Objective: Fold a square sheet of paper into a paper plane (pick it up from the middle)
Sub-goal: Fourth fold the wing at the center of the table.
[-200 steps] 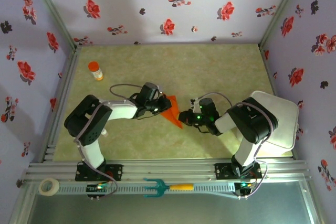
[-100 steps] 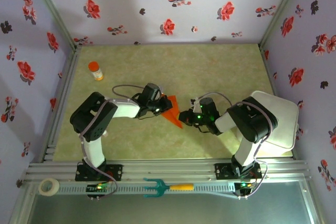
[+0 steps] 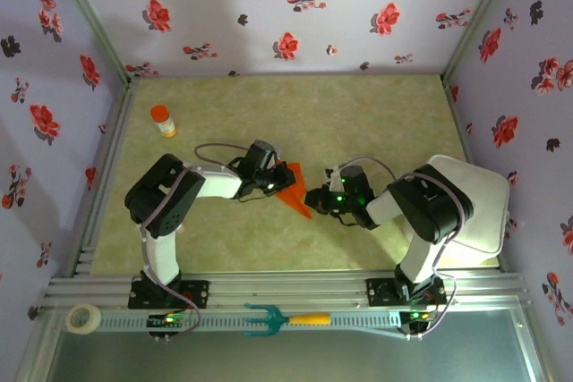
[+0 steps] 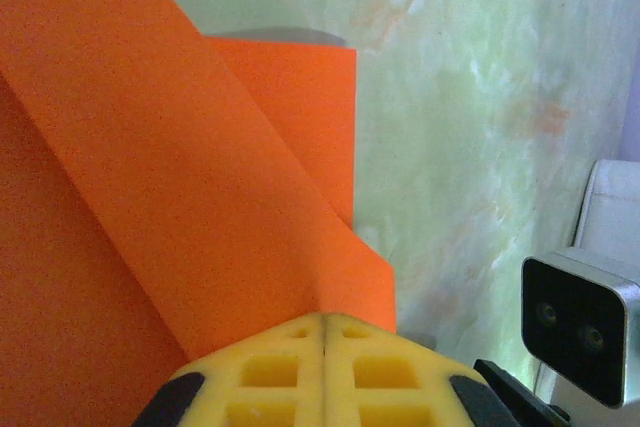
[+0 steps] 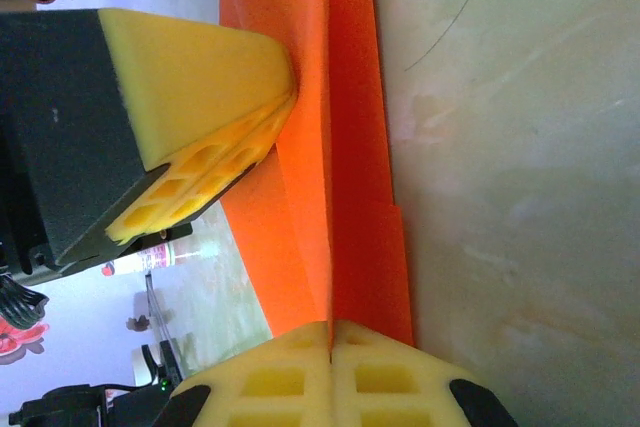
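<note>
Though creased, matte paper (image 4: 150,147) w/ layers

The top camera looks down on the whole table (image 3: 358,114), while both wrist cameras face the same orange paper (image 4: 150,197) very closely, from opposite sides.

We count two arms, a left arm (image 3: 175,199) and a right arm (image 3: 430,207), each with one gripper, so two grippers: a left gripper (image 3: 276,180) and a right gripper (image 3: 311,196). We see one folded sheet of orange paper (image 3: 294,197), one bottle (image 3: 163,120) at ten o'clock, one roll of tape (image 3: 84,318) at seven o'clock, one fork (image 3: 277,318) at six o'clock and one white board (image 3: 483,207) at four o'clock.
</note>
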